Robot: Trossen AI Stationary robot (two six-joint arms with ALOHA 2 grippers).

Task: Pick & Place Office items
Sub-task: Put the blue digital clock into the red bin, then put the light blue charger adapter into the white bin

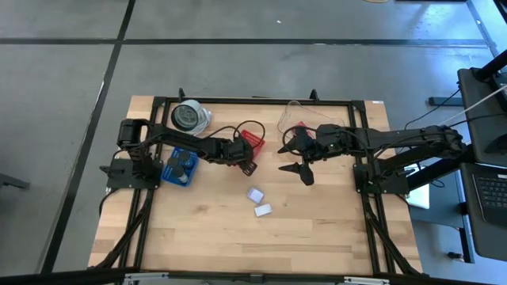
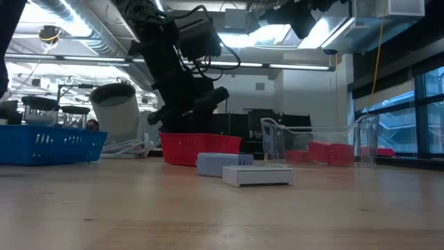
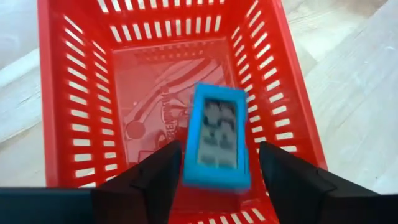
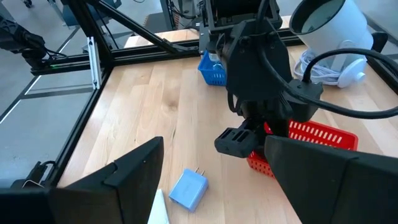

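Observation:
My left gripper (image 3: 221,149) hangs open over the red mesh basket (image 3: 74,93). A blue-rimmed rectangular piece (image 3: 217,143) sits tilted between its fingers, above the basket's floor. In the high view this gripper (image 1: 249,161) is at the basket's near side. My right gripper (image 1: 297,172) is open and empty above the table's middle, to the right of the basket. A pale-blue plug-like piece (image 1: 255,194) and a white rectangle (image 1: 263,210) lie flat on the table; both show in the low view (image 2: 220,164) (image 2: 257,175). Jars with dark lids stand in the blue tray (image 1: 168,176). My left gripper: I cannot tell whether its fingers touch the blue-rimmed piece. A gap shows between the piece's edge (image 3: 247,155) and one finger (image 3: 286,180). The other finger (image 3: 161,177) stands right beside the piece's opposite edge. The piece is clear of the basket's floor.
A clear container (image 2: 347,142) holding red blocks (image 2: 326,153) stands at the back right. A white round device (image 1: 190,117) with a cable stands at the back left. Bare wood lies toward the near edge (image 1: 253,245). The black frame rails (image 1: 253,100) border the table.

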